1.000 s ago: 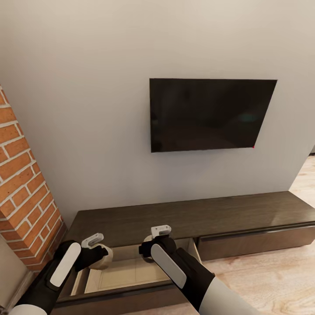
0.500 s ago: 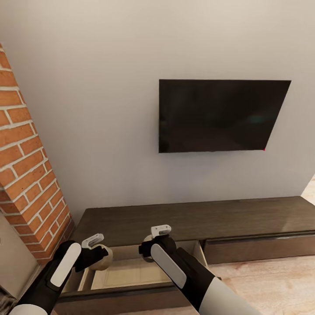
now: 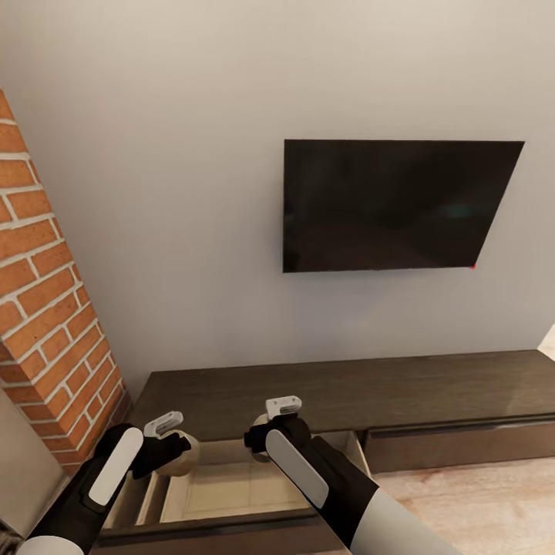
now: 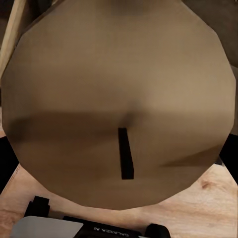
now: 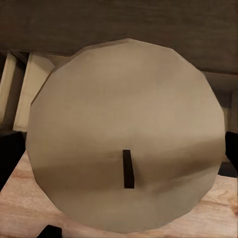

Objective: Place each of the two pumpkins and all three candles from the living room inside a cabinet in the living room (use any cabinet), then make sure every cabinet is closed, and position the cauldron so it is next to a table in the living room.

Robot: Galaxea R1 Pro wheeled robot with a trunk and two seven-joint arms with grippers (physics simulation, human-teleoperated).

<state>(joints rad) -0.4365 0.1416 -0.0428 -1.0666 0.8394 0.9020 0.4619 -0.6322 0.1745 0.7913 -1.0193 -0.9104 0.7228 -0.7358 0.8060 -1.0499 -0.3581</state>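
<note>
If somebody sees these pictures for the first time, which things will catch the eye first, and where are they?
The big dark television on the pale wall stands out first, above the long dark-brown cabinet. The cabinet's left drawer is pulled open, pale inside, and over it the left claw and the right claw each carry a round beige candle, seen top-on with its dark wick. A red brick column rises at the left.

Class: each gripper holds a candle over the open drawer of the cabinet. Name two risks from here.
1. The left candle hangs near the open drawer's left edge; released there, it might land on the rim.
2. The right candle sits by the cabinet top's front edge, so lowering it could knock that edge.
</note>
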